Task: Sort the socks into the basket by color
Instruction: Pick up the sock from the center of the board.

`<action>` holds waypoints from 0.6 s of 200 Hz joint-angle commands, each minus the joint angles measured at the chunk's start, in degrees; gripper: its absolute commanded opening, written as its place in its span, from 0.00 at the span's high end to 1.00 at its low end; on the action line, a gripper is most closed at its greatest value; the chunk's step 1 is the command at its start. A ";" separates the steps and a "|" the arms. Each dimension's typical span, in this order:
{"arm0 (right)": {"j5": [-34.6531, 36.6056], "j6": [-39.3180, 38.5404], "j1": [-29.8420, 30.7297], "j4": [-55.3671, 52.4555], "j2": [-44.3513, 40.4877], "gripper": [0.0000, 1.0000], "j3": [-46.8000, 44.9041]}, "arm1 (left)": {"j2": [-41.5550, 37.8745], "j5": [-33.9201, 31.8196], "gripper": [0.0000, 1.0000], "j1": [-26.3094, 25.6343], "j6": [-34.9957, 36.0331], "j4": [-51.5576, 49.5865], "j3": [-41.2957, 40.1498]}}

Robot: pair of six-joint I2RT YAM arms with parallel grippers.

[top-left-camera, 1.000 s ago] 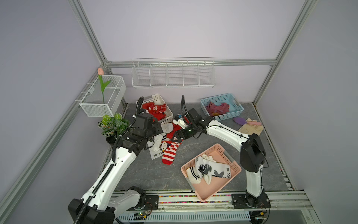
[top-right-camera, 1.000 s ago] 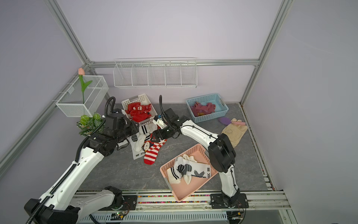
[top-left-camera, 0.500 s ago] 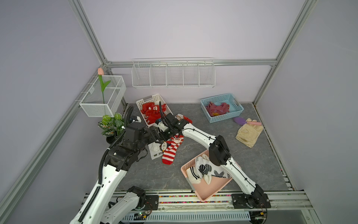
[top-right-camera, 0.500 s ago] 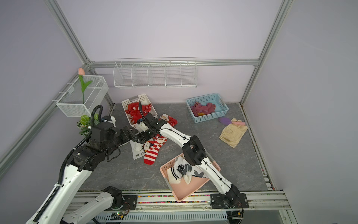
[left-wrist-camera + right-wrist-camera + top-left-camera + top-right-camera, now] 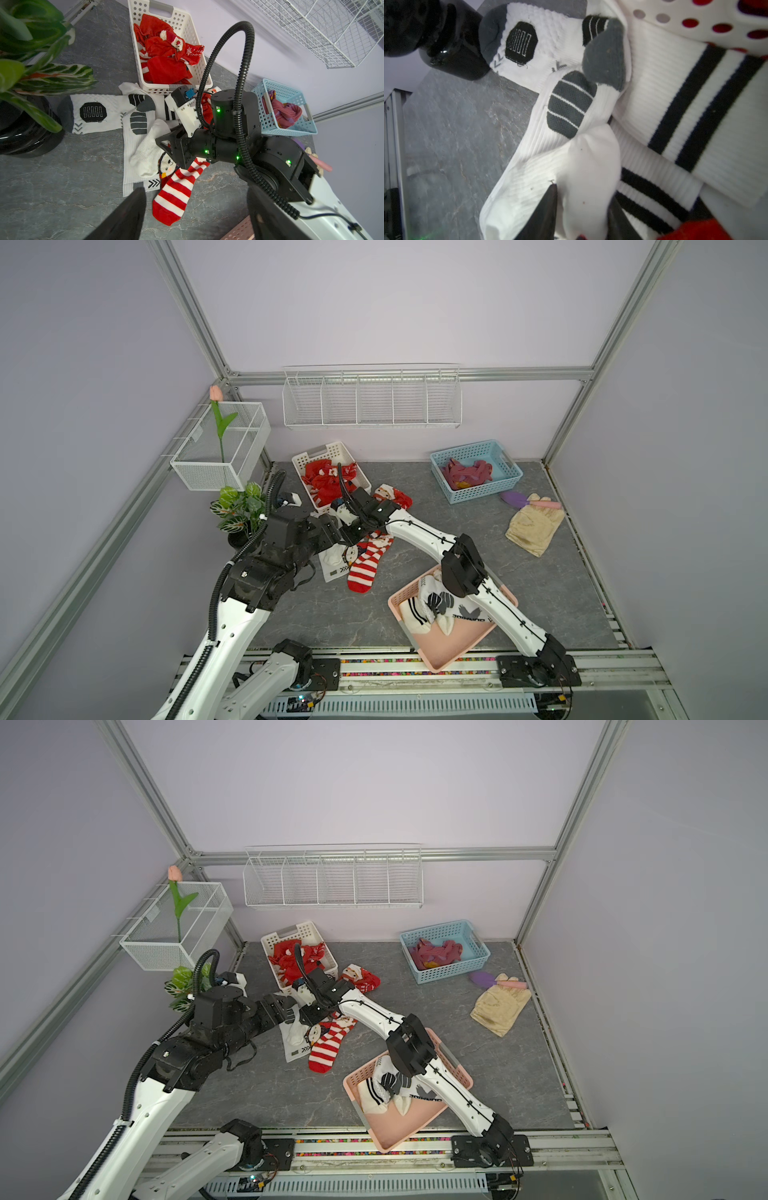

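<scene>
White sock (image 5: 587, 166) is lying in the loose pile just left of centre in both top views, and your right gripper (image 5: 583, 197) is pinching a fold of it, while your left gripper (image 5: 195, 193) is hanging open. You seem to be making the pick; next you are likely needing a clean lift toward the pink basket (image 5: 446, 649). A chevron mark (image 5: 153, 183) is showing; print on the lettered sock (image 5: 469, 616) is blurring out

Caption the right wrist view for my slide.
Fingers of the right gripper pinch a plain white sock among black-striped white socks on the grey table.
</scene>
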 commanded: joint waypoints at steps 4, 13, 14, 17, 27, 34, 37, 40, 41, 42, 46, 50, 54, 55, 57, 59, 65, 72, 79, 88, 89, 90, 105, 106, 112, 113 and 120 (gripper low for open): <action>0.71 -1.11 0.39 -1.66 -1.25 0.87 0.64 | -0.18 -0.34 0.27 -0.18 -0.89 -1.03 -0.90; 1.00 -1.38 0.39 -2.00 -2.19 0.87 0.42 | -0.41 -0.42 0.27 -0.26 -0.96 -1.04 -1.15; 1.02 -1.39 0.39 -2.03 -2.29 0.87 0.40 | -0.45 -0.47 0.27 -0.22 -0.98 -1.08 -1.16; 1.07 -1.48 0.35 -2.14 -2.72 0.87 0.16 | -0.48 -0.51 0.27 -0.19 -0.97 -1.11 -1.25; 1.06 -1.63 0.27 -2.20 -4.30 0.91 -0.57 | -0.74 -0.77 0.27 -0.20 -1.05 -1.20 -1.59; 1.06 -1.70 0.26 -1.95 -5.61 0.92 -1.29 | -0.97 -0.93 0.26 -0.24 -1.03 -1.29 -1.74; 1.00 -1.78 0.21 -1.90 -6.23 0.93 -1.72 | -1.04 -1.00 0.26 -0.20 -1.01 -1.37 -1.86; 1.04 -1.83 0.15 -1.83 -6.82 0.93 -2.05 | -1.16 -1.04 0.26 -0.23 -1.03 -1.38 -2.00; 0.95 -1.83 0.14 -1.82 -6.98 0.93 -2.15 | -1.18 -1.04 0.26 -0.21 -1.02 -1.38 -2.02; 0.95 -1.93 0.13 -1.81 -7.19 0.93 -2.25 | -1.19 -1.09 0.26 -0.24 -1.01 -1.38 -2.08; 0.87 -2.01 0.13 -1.77 -7.96 0.93 -2.76 | -1.26 -1.20 0.26 -0.22 -1.02 -1.44 -2.20; 0.79 -2.11 0.06 -1.71 -8.82 0.93 -3.33 | -1.36 -1.41 0.26 -0.23 -1.06 -1.55 -2.35; 0.73 -2.20 0.04 -1.41 -9.63 0.93 -3.90 | -1.31 -1.59 0.25 -0.19 -1.09 -1.63 -2.52; 0.71 -2.20 0.04 -1.39 -9.83 0.93 -4.09 | -1.30 -1.67 0.25 -0.18 -1.09 -1.68 -2.55; 0.69 -2.26 0.02 -1.26 -10.29 0.93 -4.39 | -1.38 -1.73 0.25 -0.18 -1.09 -1.70 -2.64; 0.56 -2.28 -0.03 -1.19 -10.67 0.93 -4.70 | -1.37 -1.81 0.25 -0.20 -1.09 -1.77 -2.77; -0.05 -2.17 -0.24 -0.94 -11.78 0.93 -5.49 | -1.59 -2.04 0.24 -0.18 -1.18 -1.67 -3.08; -0.77 -1.92 -0.39 -0.91 -13.02 0.93 -6.34 | -1.81 -2.17 0.24 -0.19 -1.29 -1.45 -3.51; -1.59 -1.62 -0.72 -0.82 -14.26 0.93 -7.30 | -2.10 -2.36 0.24 -0.18 -1.43 -1.26 -3.91; -2.35 -1.51 -1.00 -0.84 -15.85 0.93 -8.67 | -2.48 -2.59 0.24 -0.18 -1.58 -0.89 -4.45; -2.41 -1.50 -1.01 -0.84 -16.02 0.93 -8.80 | -2.45 -2.61 0.24 -0.18 -1.64 -0.83 -4.53; -2.44 -1.50 -1.05 -0.88 -16.19 0.93 -9.00 | -2.53 -2.66 0.24 -0.23 -1.67 -0.80 -4.61; -3.16 -1.25 -1.45 -0.91 -19.57 0.93 -12.06 | -2.65 -2.83 0.23 -0.19 -1.86 -0.72 -5.02; -3.26 -1.28 -1.49 -0.88 -19.77 0.93 -12.26 | -2.63 -2.82 0.23 -0.19 -1.87 -0.70 -5.03; -3.85 -1.17 -1.86 -0.80 -21.43 0.93 -13.94 | -2.52 -2.62 0.23 -0.23 -1.86 -0.74 -5.18; -3.95 -1.16 -1.92 -0.78 -21.71 0.93 -14.25 | -2.43 -2.63 0.23 -0.25 -1.87 -0.71 -5.20; -4.47 -0.98 -2.30 -0.50 -24.03 0.93 -16.81 | -2.10 -2.42 0.23 -0.18 -1.80 -0.68 -5.43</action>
